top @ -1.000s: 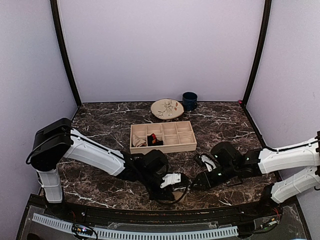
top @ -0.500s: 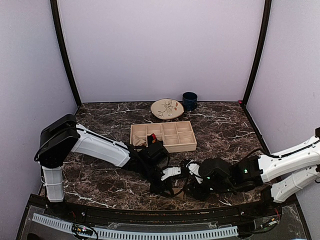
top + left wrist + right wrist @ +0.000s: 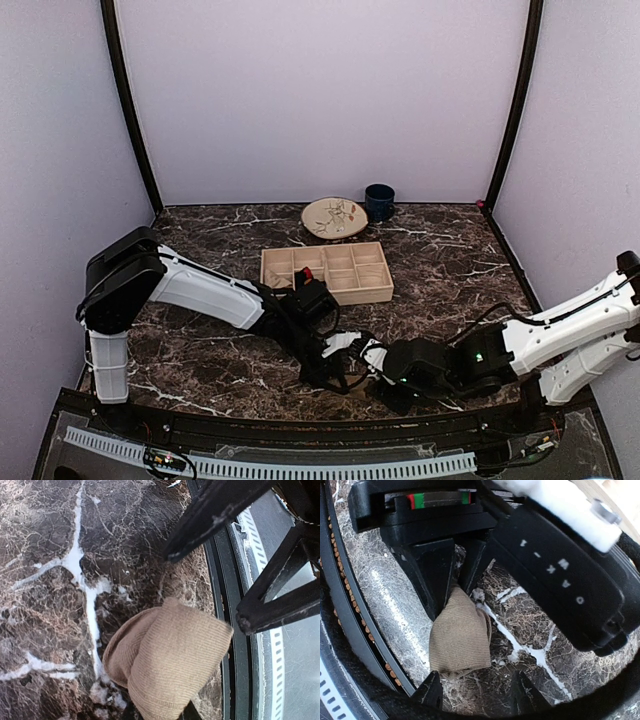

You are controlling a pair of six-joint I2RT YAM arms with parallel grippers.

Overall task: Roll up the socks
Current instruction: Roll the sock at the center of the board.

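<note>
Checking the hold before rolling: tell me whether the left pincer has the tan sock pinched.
Yes: seen from the right wrist, the left pincer is closed on one end of the tan sock.

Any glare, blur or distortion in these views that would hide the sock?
Left wrist: tan sock sharp, right edge of the picture washed out bright. Right wrist: strong fisheye bending, glare on the marble table beside the sock, left gripper pinching it. Top external: even light, but low contrast over the dark marble; only a small patch of the sock can be made out.
</note>
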